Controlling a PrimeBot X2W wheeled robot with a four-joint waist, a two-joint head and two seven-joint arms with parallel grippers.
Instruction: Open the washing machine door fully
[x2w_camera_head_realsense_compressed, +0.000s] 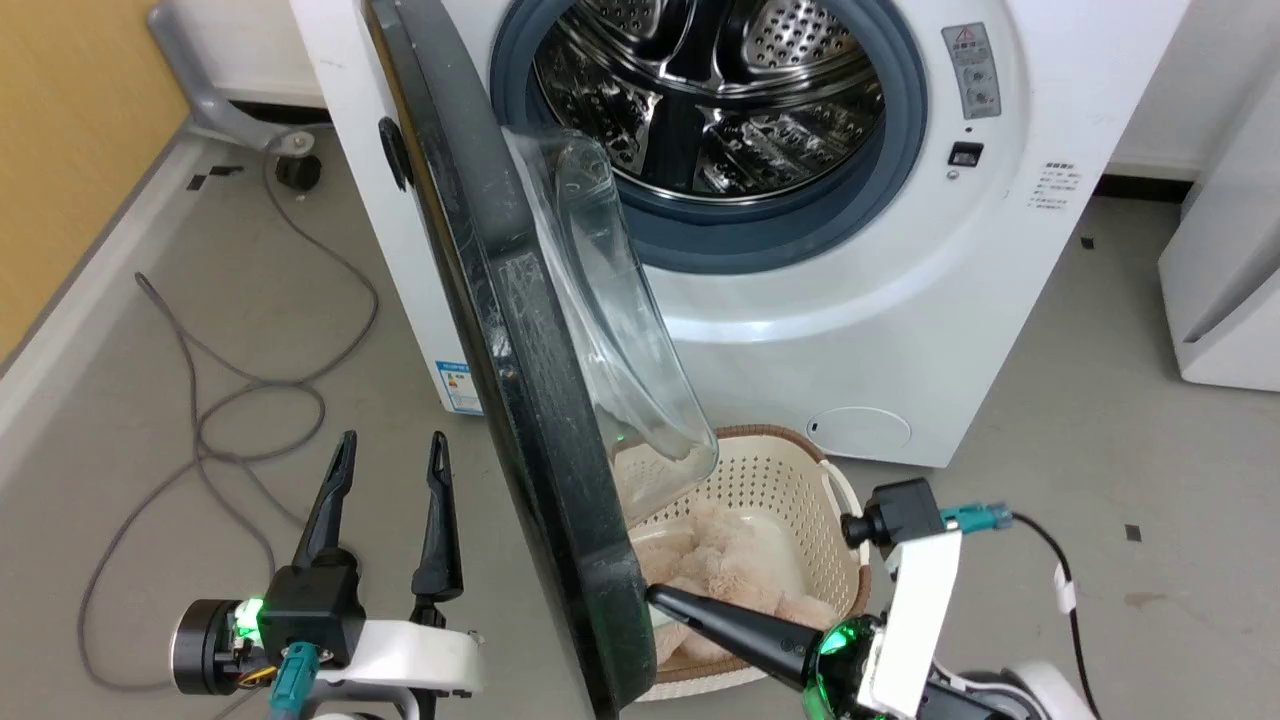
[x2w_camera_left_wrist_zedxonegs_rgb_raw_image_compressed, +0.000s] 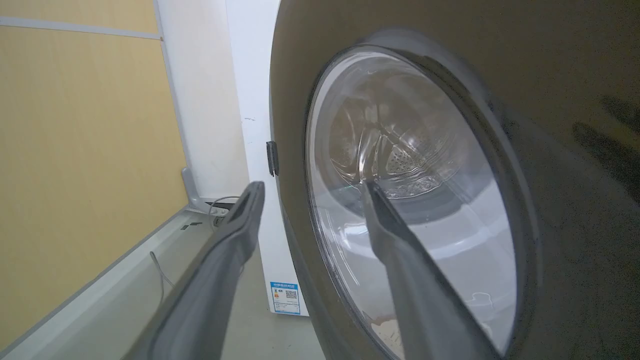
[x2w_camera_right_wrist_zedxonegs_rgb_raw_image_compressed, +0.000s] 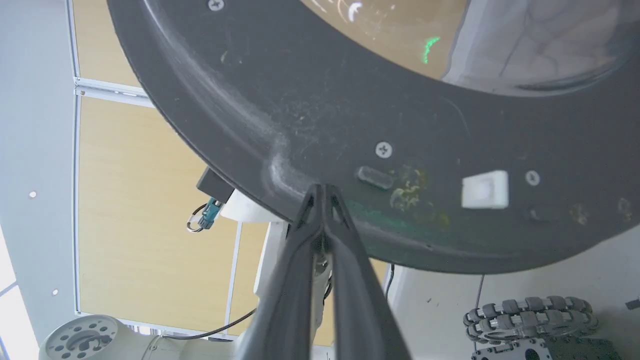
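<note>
The door (x2w_camera_head_realsense_compressed: 520, 330), a glossy black disc with domed clear glass, stands half open on the white machine (x2w_camera_head_realsense_compressed: 900, 300). Our right gripper (x2w_camera_head_realsense_compressed: 655, 597), fingers pressed together, touches its matte, scuffed inner rim; our left gripper (x2w_camera_head_realsense_compressed: 392, 440) is spread beside it.

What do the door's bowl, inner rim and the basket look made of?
Bowl of the washing machine door: clear, glossy, likely glass; the drum shows through it. Inner rim: matte black, probably plastic; scuffed, dusty, screwed. Basket: cream plastic by its look, moulded holes, brown trim.
</note>
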